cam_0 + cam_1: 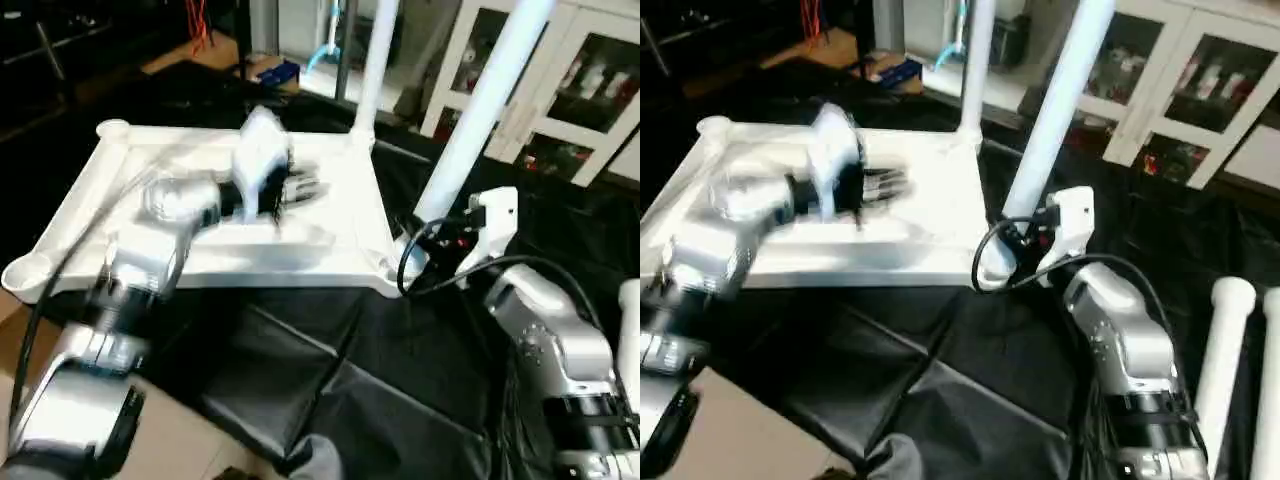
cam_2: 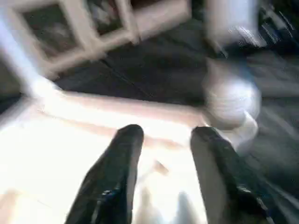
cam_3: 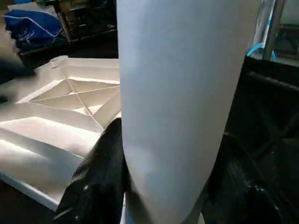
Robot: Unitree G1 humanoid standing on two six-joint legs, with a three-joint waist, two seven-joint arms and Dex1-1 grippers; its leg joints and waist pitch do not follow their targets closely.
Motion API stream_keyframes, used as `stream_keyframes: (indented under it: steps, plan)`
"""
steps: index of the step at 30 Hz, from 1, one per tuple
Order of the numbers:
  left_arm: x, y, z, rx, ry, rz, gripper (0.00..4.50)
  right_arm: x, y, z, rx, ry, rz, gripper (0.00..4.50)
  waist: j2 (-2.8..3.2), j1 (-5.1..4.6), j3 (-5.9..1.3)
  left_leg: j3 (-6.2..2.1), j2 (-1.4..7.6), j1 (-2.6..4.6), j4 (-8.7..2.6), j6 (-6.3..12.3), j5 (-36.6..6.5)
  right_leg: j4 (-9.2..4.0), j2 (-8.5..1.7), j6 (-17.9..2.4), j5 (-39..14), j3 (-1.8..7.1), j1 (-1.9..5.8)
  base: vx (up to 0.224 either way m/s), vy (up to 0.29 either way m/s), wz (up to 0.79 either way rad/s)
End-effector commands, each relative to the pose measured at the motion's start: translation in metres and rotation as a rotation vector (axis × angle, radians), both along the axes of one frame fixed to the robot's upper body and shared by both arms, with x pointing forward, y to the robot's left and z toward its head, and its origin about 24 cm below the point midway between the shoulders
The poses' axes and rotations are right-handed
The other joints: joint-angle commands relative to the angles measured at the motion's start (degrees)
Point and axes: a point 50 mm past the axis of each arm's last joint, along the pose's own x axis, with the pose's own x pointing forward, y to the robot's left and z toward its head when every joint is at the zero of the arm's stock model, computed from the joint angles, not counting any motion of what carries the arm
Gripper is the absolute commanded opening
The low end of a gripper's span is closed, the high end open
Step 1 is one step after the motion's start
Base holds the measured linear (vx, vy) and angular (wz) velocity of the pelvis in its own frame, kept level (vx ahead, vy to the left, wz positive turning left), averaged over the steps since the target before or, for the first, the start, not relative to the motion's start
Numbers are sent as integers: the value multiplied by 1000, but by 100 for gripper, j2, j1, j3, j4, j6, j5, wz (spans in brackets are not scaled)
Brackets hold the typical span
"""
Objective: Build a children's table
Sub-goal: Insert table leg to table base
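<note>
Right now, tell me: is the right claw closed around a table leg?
Yes, the right claw has its black fingers on either side of the white leg in the right wrist view.

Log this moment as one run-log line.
tabletop: upside down, far leg socketed | right gripper: gripping near leg | left gripper: open above tabletop

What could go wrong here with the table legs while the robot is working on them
The leg in the right gripper leans at the near corner socket, so it may jam or pop out if pushed crooked. The left gripper hovers open above the upside-down tabletop, not holding it, so pressure on that leg might slide or tip the top. The left arm could also bump the far standing leg.
</note>
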Motion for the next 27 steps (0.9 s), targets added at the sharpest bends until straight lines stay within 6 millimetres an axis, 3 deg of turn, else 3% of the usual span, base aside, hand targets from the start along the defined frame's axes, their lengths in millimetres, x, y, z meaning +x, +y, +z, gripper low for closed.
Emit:
stream_keyframes:
  steps: [1, 2, 7, 10, 13, 17, 18, 27]
  plan:
    - [-4, -8, -8, 27, 23, -58, 228, 0, -8, 8, 31, -44, -32, 184, 45, -12, -468, -74, 245, 173, -376, 283, -251, -212, -215, -1539, 395, 188, 323, 0, 0, 0]
    - [-7, -10, -24, 30, 58, -62, 228, -2, -8, 8, 38, -56, -27, 184, 90, -1, -461, -72, 246, 182, -379, 266, -367, -221, -224, -1558, 270, 190, 312, 0, 0, 0]
    - [-10, -9, -46, 105, 101, -102, 276, -5, -7, 8, 43, -70, -10, 184, 71, -47, -409, -99, 254, 184, -443, -16, -1250, -364, -244, -1309, -863, 201, 302, 0, 0, 0]
    - [-13, -11, -51, 118, 118, -152, 288, -7, -5, 7, 51, -68, 22, 184, 82, -74, -404, -116, 261, 183, -461, -113, -1417, -396, -242, -1221, -1132, 202, 286, 0, 0, 0]
    - [-10, -11, -55, 139, 111, -144, 289, -8, 0, 7, 63, -59, 65, 184, 69, -82, -412, -117, 258, 180, -455, -79, -1435, -392, -234, -1232, -1069, 200, 282, 0, 0, 0]
    - [-5, -7, -60, 180, 90, -108, 289, -7, 8, 6, 67, -55, 103, 184, 115, -76, -434, -118, 260, 188, -441, -29, -1250, -354, -233, -1317, -707, 197, 285, 0, 0, 0]
    - [-4, -5, -62, 197, 87, -95, 289, -6, 10, 7, 66, -57, 114, 184, 92, -81, -438, -113, 252, 182, -436, 1, -1209, -348, -226, -1347, -617, 194, 289, 0, 0, 0]
    - [0, -4, -65, 213, 111, -94, 289, -1, 13, 11, 39, -67, 147, 184, 95, -69, -442, -93, 258, 194, -417, 113, -1031, -324, -237, -1520, -366, 199, 302, 0, 0, 0]
